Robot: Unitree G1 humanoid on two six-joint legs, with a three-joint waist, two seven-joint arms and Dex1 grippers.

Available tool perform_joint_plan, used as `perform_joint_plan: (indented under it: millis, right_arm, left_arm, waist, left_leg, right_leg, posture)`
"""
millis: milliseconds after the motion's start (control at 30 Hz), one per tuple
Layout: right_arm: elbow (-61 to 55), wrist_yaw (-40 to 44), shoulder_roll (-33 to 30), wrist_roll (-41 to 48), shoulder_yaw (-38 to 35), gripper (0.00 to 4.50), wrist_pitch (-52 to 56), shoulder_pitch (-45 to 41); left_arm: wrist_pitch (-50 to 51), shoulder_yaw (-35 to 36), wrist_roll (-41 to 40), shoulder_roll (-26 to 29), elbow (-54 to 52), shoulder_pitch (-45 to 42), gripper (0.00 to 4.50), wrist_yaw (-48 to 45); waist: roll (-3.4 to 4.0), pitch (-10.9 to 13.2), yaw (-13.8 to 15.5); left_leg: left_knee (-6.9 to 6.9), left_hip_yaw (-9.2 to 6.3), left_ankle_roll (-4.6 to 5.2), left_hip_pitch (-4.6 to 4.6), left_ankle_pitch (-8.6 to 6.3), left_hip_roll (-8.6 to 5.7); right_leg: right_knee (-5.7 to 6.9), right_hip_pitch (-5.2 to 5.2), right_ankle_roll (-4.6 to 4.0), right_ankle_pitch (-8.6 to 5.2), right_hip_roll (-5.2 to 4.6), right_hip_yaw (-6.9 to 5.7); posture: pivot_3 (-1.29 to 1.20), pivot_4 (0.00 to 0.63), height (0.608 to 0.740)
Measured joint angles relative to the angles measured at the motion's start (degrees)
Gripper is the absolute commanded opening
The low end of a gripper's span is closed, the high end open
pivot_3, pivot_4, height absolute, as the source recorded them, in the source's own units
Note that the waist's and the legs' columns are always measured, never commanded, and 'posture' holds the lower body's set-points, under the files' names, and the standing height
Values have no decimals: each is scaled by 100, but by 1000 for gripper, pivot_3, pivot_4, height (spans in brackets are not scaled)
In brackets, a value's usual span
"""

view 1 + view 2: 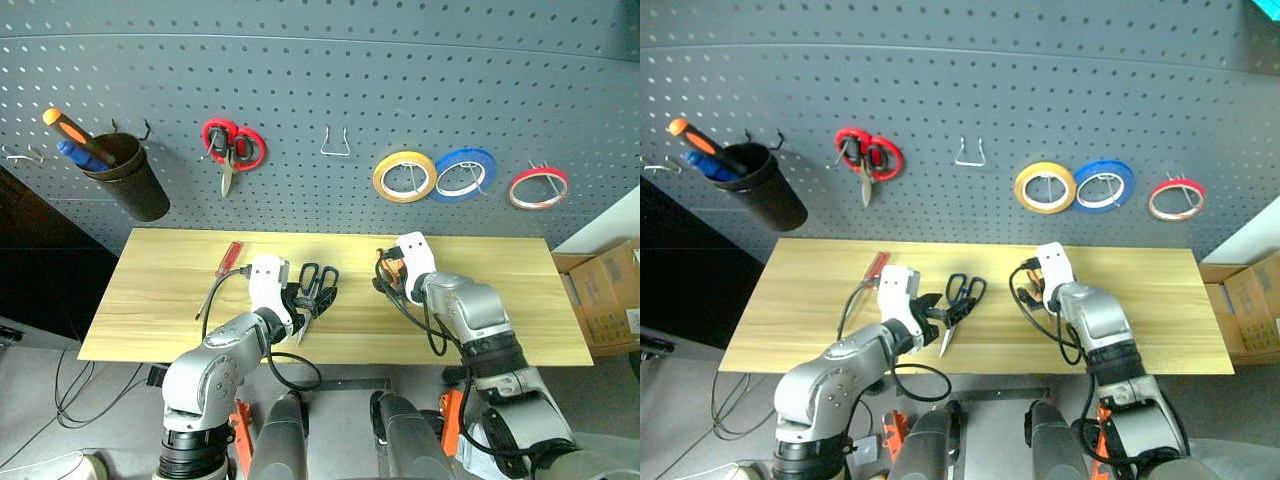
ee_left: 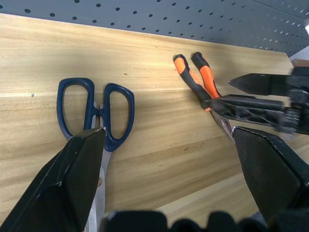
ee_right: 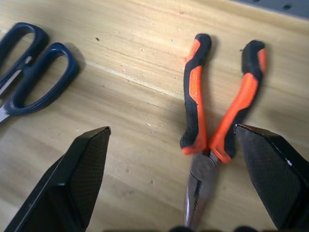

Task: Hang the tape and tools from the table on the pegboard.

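Observation:
The dark blue scissors (image 1: 318, 284) lie on the light wood table (image 1: 160, 310), and my left gripper (image 1: 297, 301) stands open just beside and over their blades (image 2: 99, 183). The orange-and-black pliers (image 3: 212, 121) lie right of them, handles spread. My right gripper (image 1: 387, 282) hovers open above the pliers, one finger (image 3: 79, 179) on each side, touching nothing. Near the table's far left lies the red-handled screwdriver (image 1: 231, 258). The red tape (image 1: 538, 187) hangs at the right of the dark grey pegboard (image 1: 320, 60).
On the pegboard hang red-handled scissors (image 1: 233, 146), a yellow roll (image 1: 404, 176), a blue roll (image 1: 464, 173), a bare wire hook (image 1: 336, 143) and a black cup (image 1: 127, 178) holding an orange-handled screwdriver. Cardboard boxes (image 1: 605, 290) stand beyond the table's right end.

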Motion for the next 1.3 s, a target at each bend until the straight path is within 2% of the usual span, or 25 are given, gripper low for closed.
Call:
perform_joint_plan:
  millis: [233,567,667,867,900,1100,1200,1300]
  right_arm:
    - [1284,-46,-36,-13,-264,4490,-277,-464]
    - [1656,0,-33,-25,-255,4490,-620,-697]
    - [1693,-1,-30,-22,-277,3943,-669,-698]
    - [1733,45,-36,-18,-336,1914,-750,-687]
    - [1721,60,-47,-20,-336,1718,-750,-680]
    - [1029,170,-168,-11,-289,1719,-572,-288]
    - [-34,381,-377,69,-207,1719,-279,274]
    - [-1363,586,-615,238,-174,1719,88,824]
  left_arm:
    - [114,25,-41,-88,-39,-14,4500,121]
    - [425,-65,-623,-195,-529,59,4500,12]
    - [493,-65,-713,-192,-614,93,4500,25]
    - [515,-65,-749,-186,-616,134,4500,99]
    - [515,-66,-756,-183,-616,132,4500,100]
    - [508,-66,-864,-156,-605,46,4500,92]
    - [477,-44,-963,-210,-609,25,4500,76]
    - [456,62,-1147,-293,-681,52,4500,94]
  waist:
    - [2,119,-13]
    - [-7,215,-20]
    - [-7,217,-20]
    - [-7,223,-21]
    - [-7,223,-21]
    - [-7,223,-5]
    - [-7,222,23]
    - [-6,221,51]
  left_leg:
    - [-4,1,0,-6,0,1]
    - [-9,-2,-3,-5,-3,2]
    - [-7,-2,-3,-5,-3,2]
    - [-17,-2,-4,-6,-3,2]
    - [-21,-1,-4,-6,-3,2]
    - [-55,1,-5,-24,-2,0]
    - [-57,-6,-8,-98,0,-1]
    - [-58,-7,-19,-106,-7,-1]
  right_leg:
    - [0,-7,0,0,1,0]
    - [0,-8,4,-6,1,0]
    - [-1,-8,2,-7,1,0]
    - [-9,-11,-1,-9,1,-1]
    - [-11,-11,-1,-9,1,-1]
    - [-9,-46,20,-3,0,-2]
    - [3,-119,32,-2,0,-10]
    - [8,-129,21,6,-2,-12]
  posture:
    - [115,351,740]
    - [115,368,740]
    - [115,367,740]
    - [106,354,740]
    - [104,351,740]
    - [99,322,740]
    - [101,304,740]
    - [104,282,740]
